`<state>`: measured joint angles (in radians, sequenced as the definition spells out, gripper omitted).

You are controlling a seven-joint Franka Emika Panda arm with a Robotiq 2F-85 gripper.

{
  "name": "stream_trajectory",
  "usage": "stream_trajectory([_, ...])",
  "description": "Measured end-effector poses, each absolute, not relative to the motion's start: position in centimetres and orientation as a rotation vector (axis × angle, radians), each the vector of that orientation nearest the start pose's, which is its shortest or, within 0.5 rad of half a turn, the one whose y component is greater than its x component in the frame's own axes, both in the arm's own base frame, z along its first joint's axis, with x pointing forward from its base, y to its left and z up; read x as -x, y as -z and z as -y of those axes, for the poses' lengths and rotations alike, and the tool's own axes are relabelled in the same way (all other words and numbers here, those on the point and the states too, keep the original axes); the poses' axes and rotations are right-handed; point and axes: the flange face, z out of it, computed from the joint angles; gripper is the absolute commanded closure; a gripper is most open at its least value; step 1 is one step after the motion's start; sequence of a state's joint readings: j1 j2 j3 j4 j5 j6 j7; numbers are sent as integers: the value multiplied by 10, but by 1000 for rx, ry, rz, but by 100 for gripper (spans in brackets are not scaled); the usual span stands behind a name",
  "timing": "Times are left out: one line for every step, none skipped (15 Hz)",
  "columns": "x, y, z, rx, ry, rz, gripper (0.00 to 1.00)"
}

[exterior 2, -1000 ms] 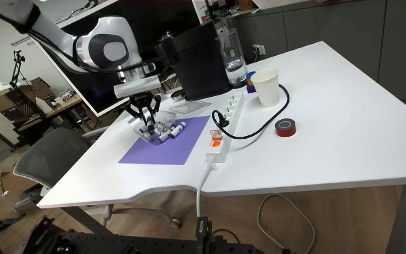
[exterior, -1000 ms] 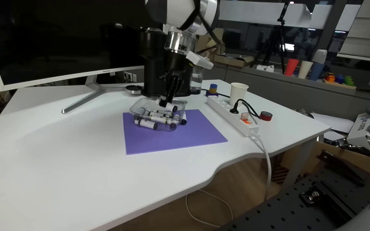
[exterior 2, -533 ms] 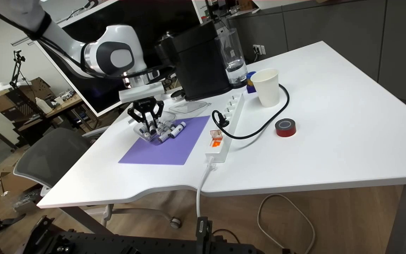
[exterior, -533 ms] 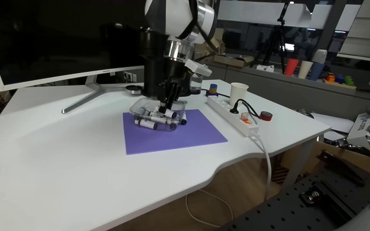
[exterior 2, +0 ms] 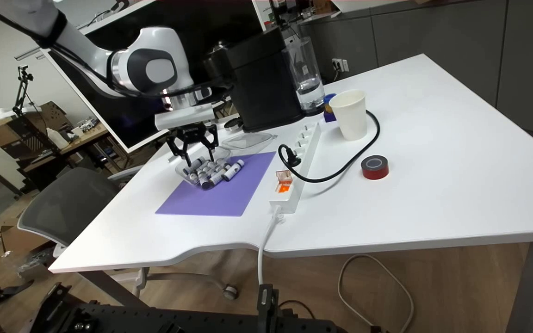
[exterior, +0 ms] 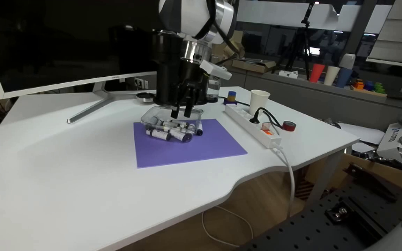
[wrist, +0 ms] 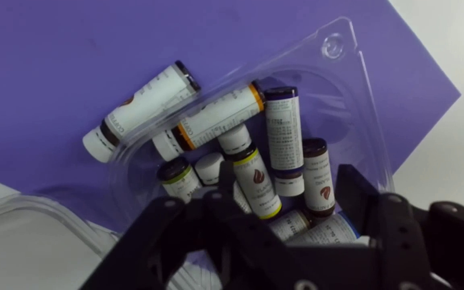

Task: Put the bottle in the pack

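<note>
The pack is a clear plastic tray (wrist: 338, 32) on a purple mat, with several small white-labelled bottles lying in it; its rim (exterior: 149, 113) also shows in an exterior view. The bottle, with a violet band (wrist: 283, 129), lies among them with its dark end toward the tray's edge. In both exterior views it shows as a whitish bottle (exterior: 178, 135). My gripper (wrist: 286, 173) hangs over the tray, open, with nothing held between its fingers; both fingertips stand apart in an exterior view (exterior 2: 200, 162). The fingers hide some bottles in the wrist view.
One bottle (wrist: 147, 108) lies on the purple mat (exterior: 180, 157) against the tray's outside. A clear lid (exterior 2: 250, 140) rests beside the tray. A tall black box (exterior 2: 269, 83) stands behind. Off to one side are a white power strip (exterior: 251, 127) and a paper cup (exterior: 259, 99).
The gripper came down over the tray shut on the bottle, then opened and let it go. The bottle dropped among the others, and the gripper has risen slightly.
</note>
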<state>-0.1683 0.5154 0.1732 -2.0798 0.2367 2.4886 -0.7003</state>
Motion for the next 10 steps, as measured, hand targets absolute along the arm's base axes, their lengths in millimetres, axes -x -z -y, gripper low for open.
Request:
stream_trajectory([-575,-174,0,2826,-47,665,0])
stream_trajectory([-575,-181,4,2845,-50,631,0])
stream_trajectory([-575,-190,9,2869,-52,603,0])
stream_trajectory([-575,-202,14,2899,-48,576,0])
stream_trajectory([-574,-215,18,2930,-48,549,0])
stream_trajectory([-571,-229,22,2964,-49,524,0])
stream_trajectory([-566,-243,27,3004,-63,492,0])
stream_trajectory([-559,-256,32,3045,-104,453,0])
stream_trajectory([-551,-268,38,3080,-159,413,0])
stream_trajectory([-540,-278,42,3105,-234,383,0])
